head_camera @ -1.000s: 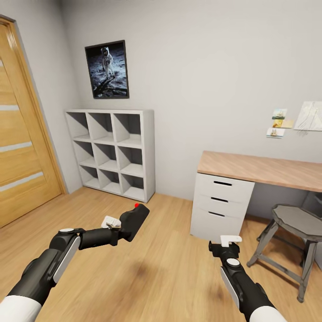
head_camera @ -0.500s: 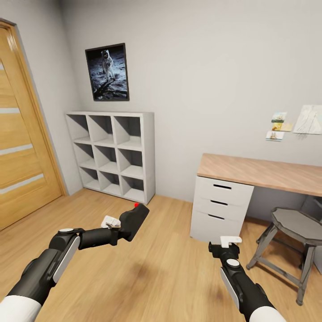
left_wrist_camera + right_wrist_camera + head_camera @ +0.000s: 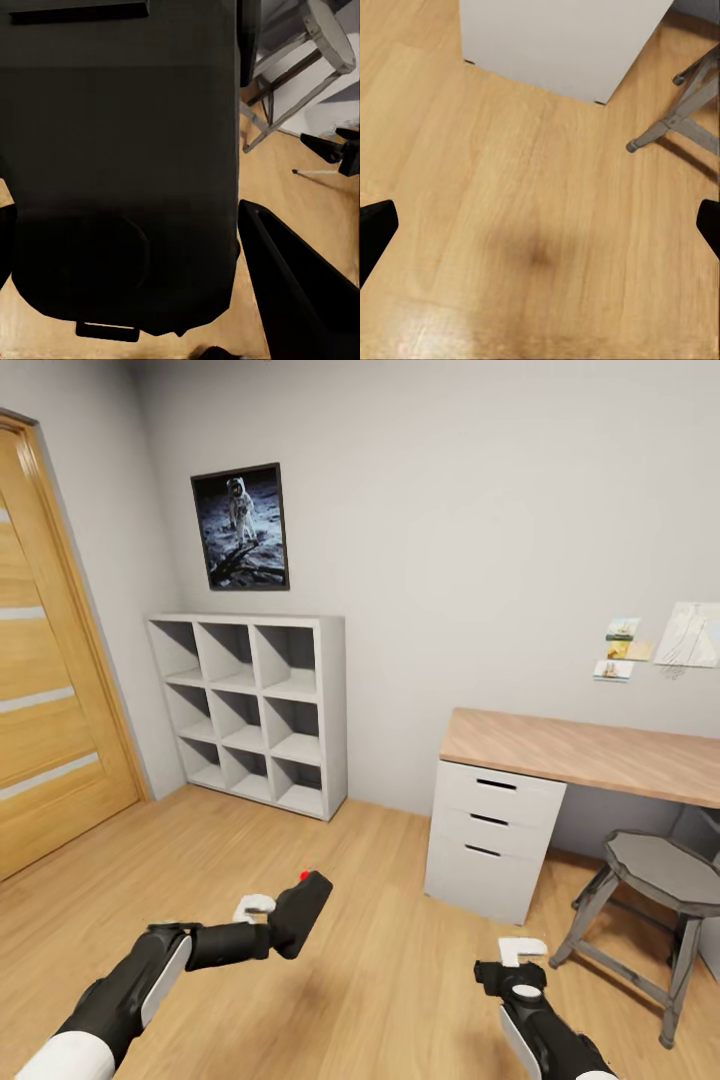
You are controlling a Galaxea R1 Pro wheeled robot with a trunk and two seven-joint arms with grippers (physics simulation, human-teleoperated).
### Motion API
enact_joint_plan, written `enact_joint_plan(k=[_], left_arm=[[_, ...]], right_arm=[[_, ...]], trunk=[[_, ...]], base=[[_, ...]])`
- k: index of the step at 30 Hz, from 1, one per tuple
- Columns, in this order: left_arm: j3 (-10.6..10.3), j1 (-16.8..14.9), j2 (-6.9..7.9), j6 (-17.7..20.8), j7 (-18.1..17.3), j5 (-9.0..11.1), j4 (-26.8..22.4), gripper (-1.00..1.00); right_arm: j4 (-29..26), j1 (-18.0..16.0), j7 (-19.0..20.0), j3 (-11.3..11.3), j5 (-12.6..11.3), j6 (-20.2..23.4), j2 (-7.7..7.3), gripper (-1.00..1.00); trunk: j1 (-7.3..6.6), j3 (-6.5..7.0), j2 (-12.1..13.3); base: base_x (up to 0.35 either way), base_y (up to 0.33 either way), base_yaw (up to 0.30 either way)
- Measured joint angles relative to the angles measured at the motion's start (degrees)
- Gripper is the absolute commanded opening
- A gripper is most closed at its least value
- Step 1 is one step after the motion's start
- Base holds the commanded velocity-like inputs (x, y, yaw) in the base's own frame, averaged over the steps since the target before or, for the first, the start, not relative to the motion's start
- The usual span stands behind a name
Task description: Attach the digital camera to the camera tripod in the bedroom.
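Observation:
My left gripper [image 3: 268, 922] is shut on the digital camera [image 3: 298, 912], a matte-black box with a red button [image 3: 304, 876] on top, held above the wood floor. Seen from the left wrist, the camera's dark body [image 3: 120, 150] sits close against one black finger [image 3: 300, 292]. My right gripper [image 3: 522, 952] hangs low at the right with nothing in it. The right wrist view has that gripper [image 3: 540, 232] open, its fingertips far apart over bare floor. The camera tripod is out of view.
A white cube shelf [image 3: 250, 710] stands against the far wall under a framed astronaut picture [image 3: 240, 526]. A wooden door [image 3: 50, 690] is at the left. At the right are a wood-topped desk [image 3: 590, 748] with white drawers [image 3: 490, 840] and a grey stool [image 3: 655, 880].
The head view has shifted slightly. Both arms have sunk lower and drawn back toward my body, the left one still holding the camera.

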Motion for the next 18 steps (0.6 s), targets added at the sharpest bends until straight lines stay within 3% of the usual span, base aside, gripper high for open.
enact_joint_plan(k=[2,3,5,13,18], left_arm=[[0.10,-0.02,-1.07,-3.67,0.02,0.13,4.58,-1.00],[0.11,0.00,-2.05,-8.35,0.04,0.10,8.83,-1.00],[0.17,-0.04,-2.89,-9.93,0.03,0.58,10.05,-1.00],[-0.08,-0.04,-6.97,-11.76,0.41,0.34,11.40,-1.00],[-0.11,-0.05,-7.42,-11.97,1.92,0.30,11.93,-1.00]], right_arm=[[4.13,0.40,-0.09,-0.11,-0.04,-0.15,-0.03,1.00],[10.25,0.69,-0.18,-0.70,-0.33,-1.59,-0.46,1.00],[14.56,0.76,-0.24,-0.95,-0.57,-4.12,-1.07,1.00],[25.69,0.86,-0.33,-1.22,-0.72,-14.43,-2.74,1.00],[27.47,0.86,-0.36,-1.14,-0.71,-15.75,-3.08,1.00]], trunk=[[-0.44,0.36,0.80],[-0.66,0.54,1.20],[-1.10,0.91,2.00],[-2.86,2.35,5.21],[-3.96,3.25,7.22]], base=[[0.000,0.000,0.000],[0.000,0.000,0.000],[0.000,0.000,0.000],[0.000,0.000,0.000],[0.000,0.000,0.000]])
